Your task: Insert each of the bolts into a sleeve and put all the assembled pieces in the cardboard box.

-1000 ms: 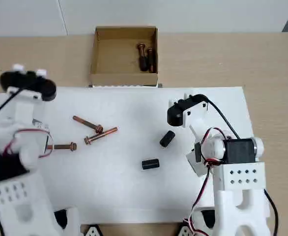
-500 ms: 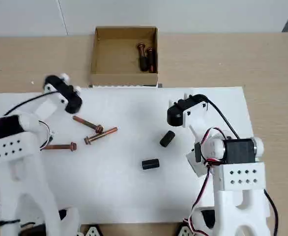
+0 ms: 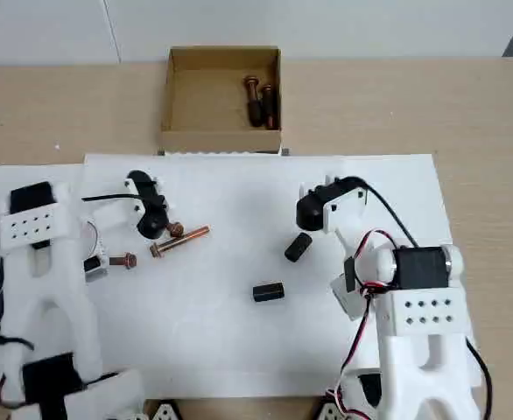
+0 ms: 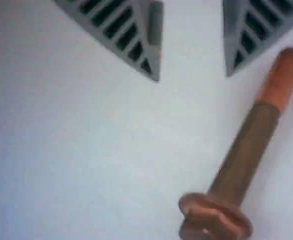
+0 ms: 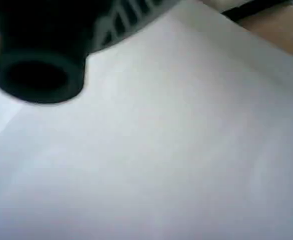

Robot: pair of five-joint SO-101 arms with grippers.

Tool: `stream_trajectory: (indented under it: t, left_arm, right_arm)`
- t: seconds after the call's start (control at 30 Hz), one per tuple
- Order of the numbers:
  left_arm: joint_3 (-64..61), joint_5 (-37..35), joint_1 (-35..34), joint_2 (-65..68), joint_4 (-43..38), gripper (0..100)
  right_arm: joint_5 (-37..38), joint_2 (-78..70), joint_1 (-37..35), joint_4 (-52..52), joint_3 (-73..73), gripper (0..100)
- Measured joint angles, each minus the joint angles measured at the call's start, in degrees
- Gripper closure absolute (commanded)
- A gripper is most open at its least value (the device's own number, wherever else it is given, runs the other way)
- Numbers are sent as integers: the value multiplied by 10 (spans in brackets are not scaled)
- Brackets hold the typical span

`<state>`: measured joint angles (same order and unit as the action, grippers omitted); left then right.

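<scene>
In the high view, the cardboard box [image 3: 176,96] is sitting at the far side of the tabletop [image 3: 467,114], just beyond the white sheet [image 3: 204,350]. It is holding the assembled pieces [image 3: 261,101] against its right wall. The left gripper [image 3: 154,217] is hanging over the left part of the sheet and covering most of a bolt, whose head is peeking out beside it. A second bolt [image 3: 182,238] is lying just beside that head, and a third bolt [image 3: 116,261] is lying close to the left arm. The right gripper [image 3: 313,210] is hovering right of the middle, just beside a black sleeve [image 3: 298,247]. A second sleeve [image 3: 269,291] is lying apart from it, nearer the arms' bases.

In the left wrist view, the left gripper [image 4: 191,50] is standing well open, with its fingers [image 4: 131,35] gripping nothing and bare sheet showing in the gap. A bolt [image 4: 246,155] is lying flat on the sheet, its plain tip close by one fingertip and outside the gap.

In the right wrist view, the sleeve [image 5: 39,70] is showing its open end over the white sheet [image 5: 161,150]. Whether the right gripper is gripping it, or how wide it is standing, cannot be told.
</scene>
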<state>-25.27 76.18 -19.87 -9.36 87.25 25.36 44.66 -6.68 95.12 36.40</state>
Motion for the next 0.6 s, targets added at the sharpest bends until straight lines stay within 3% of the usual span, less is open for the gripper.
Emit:
stream_trajectory:
  t: [0.6]
  left_arm:
    - [4,2,26,117,-103,913]
  right_arm:
    - [0,0,0,-27,4,996]
